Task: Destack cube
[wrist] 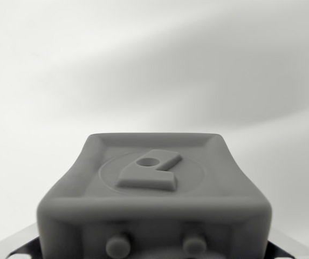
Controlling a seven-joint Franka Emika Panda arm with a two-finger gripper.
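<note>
My wrist view is filled by a grey cube (154,199) with a raised emblem on its face, close under the camera against a blank pale background, my finger state cannot be told, and destacking progress cannot be judged.

The cube (154,189) looks like smooth, matt grey moulded plastic.

1. The cube (154,210) looks like a big grey block with soft, round corners.
2. Its top face has a raised rim all around.
3. Inside the rim is a circle with a raised mark that has a small round hole.
4. Two little round knobs stick out near the bottom edge.
</note>
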